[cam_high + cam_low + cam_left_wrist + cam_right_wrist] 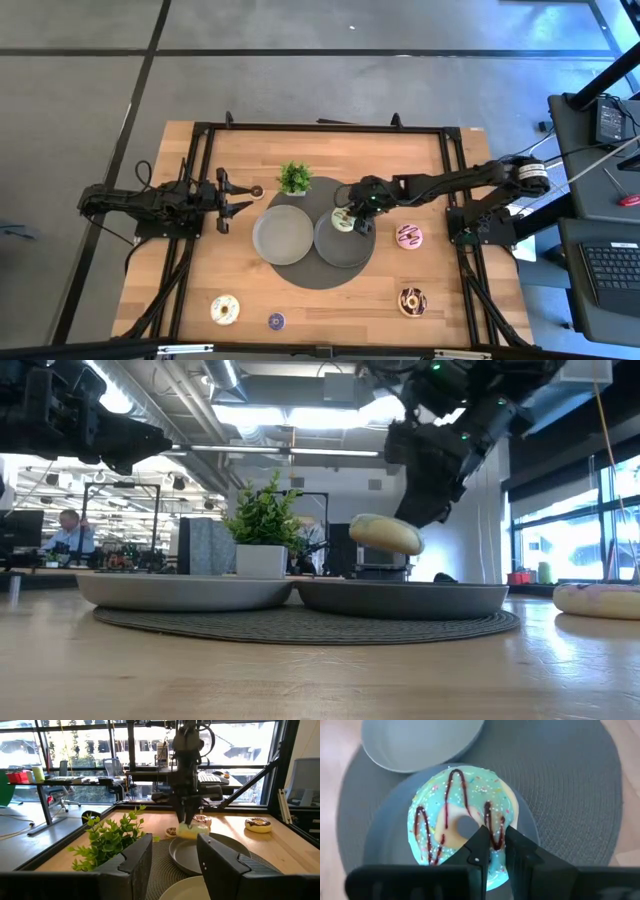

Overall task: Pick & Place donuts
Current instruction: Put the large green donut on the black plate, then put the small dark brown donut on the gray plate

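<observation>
The green-iced donut [455, 815], with dark drizzle and sprinkles, is in my right gripper [495, 834] above the right grey plate [335, 255]. In the low view the green donut [385, 533] floats over that plate's rim [400, 596]. The pink donut [408, 237], chocolate donut [412, 301], cream donut [225, 309] and tiny purple donut [276, 321] lie flat on the wood. A tiny brown donut [257, 191] lies just in front of my left gripper [232, 196], which is open at the table's left side. My right gripper pinches the green donut's ring wall [496, 820] between its two fingers, one fingertip [481, 836] by the hole and the other towards the outer edge. The fingers come from above, slanting in from the table's right. The donut is lifted clear of the plate, slightly tilted.
A second grey plate [283, 233] sits left of the first, both on a round dark mat [315, 278]. A small potted plant [294, 178] stands at the mat's far edge. A black frame [320, 128] borders the table. Bare wood lies along the near edge.
</observation>
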You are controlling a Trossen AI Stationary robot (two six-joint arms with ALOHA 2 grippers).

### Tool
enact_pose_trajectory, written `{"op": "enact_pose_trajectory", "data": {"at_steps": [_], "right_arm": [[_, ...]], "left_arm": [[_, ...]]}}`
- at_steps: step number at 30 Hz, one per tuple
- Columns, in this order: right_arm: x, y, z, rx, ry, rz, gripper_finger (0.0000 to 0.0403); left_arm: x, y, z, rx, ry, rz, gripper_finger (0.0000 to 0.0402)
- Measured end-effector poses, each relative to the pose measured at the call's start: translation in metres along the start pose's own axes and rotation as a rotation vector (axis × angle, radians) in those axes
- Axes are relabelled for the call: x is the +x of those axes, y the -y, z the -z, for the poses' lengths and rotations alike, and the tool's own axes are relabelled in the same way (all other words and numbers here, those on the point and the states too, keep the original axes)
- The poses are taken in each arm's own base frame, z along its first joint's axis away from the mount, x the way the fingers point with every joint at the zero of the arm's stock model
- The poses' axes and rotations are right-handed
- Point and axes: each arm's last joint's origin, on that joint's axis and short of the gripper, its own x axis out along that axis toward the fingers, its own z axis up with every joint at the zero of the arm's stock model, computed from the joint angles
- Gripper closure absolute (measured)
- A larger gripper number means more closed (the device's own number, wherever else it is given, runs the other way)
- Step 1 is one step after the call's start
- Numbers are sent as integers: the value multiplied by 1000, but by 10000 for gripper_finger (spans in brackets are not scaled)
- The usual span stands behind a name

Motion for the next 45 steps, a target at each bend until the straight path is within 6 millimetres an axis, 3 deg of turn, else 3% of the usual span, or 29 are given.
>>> {"op": "enact_pose_trajectory", "data": {"at_steps": [9,21,29,36,45], "right_arm": [[28,1,0,-10,-90,24,349],[37,2,4,-33,-123,32,347],[36,2,5,-24,-131,35,284],[18,0,-3,5,-77,22,246],[-37,0,-3,4,-48,182,238]], "left_arm": [[0,0,0,0,0,0,253],[0,0,0,0,0,0,252],[0,0,0,0,0,0,250],[0,0,0,-1,0,0,252],[-1,0,-10,-112,103,-1,249]]}}
